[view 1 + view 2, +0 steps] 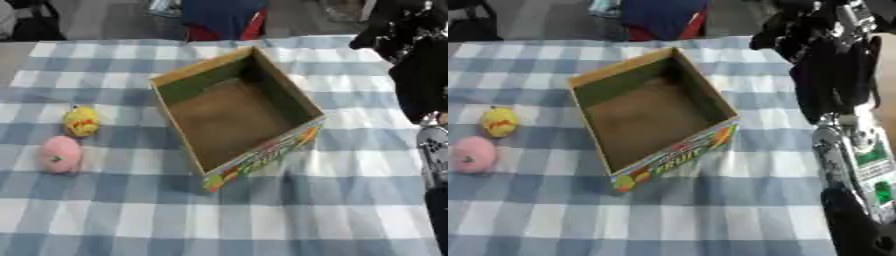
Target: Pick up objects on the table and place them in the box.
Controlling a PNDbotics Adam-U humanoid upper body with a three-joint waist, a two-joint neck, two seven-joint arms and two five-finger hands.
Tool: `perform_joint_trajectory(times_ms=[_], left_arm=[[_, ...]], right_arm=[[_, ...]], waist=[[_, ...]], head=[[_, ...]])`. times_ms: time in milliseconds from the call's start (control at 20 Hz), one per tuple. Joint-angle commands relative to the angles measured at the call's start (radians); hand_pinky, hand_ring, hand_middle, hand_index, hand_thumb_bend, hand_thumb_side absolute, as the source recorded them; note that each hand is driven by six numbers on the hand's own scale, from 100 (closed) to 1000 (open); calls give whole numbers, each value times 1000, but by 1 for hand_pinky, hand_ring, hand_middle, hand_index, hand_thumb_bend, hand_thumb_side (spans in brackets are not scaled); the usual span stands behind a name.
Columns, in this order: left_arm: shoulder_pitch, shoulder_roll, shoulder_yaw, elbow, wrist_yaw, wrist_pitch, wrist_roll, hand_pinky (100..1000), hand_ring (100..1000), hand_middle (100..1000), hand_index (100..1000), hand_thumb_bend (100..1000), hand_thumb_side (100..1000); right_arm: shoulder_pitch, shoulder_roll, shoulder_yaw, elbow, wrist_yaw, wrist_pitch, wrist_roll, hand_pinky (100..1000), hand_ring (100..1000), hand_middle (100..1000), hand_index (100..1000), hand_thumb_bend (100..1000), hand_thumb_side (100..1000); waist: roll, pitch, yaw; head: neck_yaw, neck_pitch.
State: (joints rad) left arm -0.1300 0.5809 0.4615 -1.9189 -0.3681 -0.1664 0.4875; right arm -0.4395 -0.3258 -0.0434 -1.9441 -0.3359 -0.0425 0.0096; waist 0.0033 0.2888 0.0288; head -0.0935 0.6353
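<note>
The box (236, 112), an open cardboard carton with a printed fruit pattern on its near wall, sits at the centre of the frame on the blue-and-white checked tablecloth (262, 215), turned at an angle to the table edge. Its interior shows only bare brown floor.

Two task objects lie at the left of the frame, outside the box and well apart from it. The yellow toy (80, 121) rests on the cloth at mid-left. The pink toy (59, 154) lies just below it, near the yellow toy but not visibly touching it.

The right arm enters along the right side of the frame. The right hand (785, 30) appears at the upper right, well to the right of the box, raised off the cloth. Its fingers read as a dark mass; whether they are spread or curled cannot be told. No object is visible in it.

The left hand appears in neither view
</note>
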Motion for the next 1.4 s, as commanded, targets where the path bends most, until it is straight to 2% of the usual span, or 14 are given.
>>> perform_joint_trajectory(times_ms=[50,450,800,1100,1400], left_arm=[[0,94,-2,33,-51,8,-16,369,660,607,829,542,715],[-28,263,-45,159,-146,-4,-75,400,685,625,853,549,760],[-87,404,-119,289,-236,-82,-198,461,733,661,884,547,791],[-156,490,-193,389,-300,-142,-302,485,754,693,906,605,800],[-244,519,-271,497,-302,-217,-393,494,772,712,917,604,797]], right_arm=[[-12,-9,-12,-23,1,-2,-6,602,556,524,719,100,1000],[-12,-14,-15,-23,4,-5,-12,602,556,524,720,100,1000],[-16,-18,-14,-20,5,-8,-12,602,557,525,720,100,1000],[-19,-19,-11,-17,5,-10,-10,603,557,525,720,100,1000],[-21,-13,-7,-15,3,-11,-7,603,558,525,720,100,1000]], waist=[[2,-20,-1],[5,-22,-4],[3,-21,-11],[4,-22,-24],[1,-26,-32]], head=[[-3,14],[-15,2],[-7,-11],[2,-12],[9,-18]])
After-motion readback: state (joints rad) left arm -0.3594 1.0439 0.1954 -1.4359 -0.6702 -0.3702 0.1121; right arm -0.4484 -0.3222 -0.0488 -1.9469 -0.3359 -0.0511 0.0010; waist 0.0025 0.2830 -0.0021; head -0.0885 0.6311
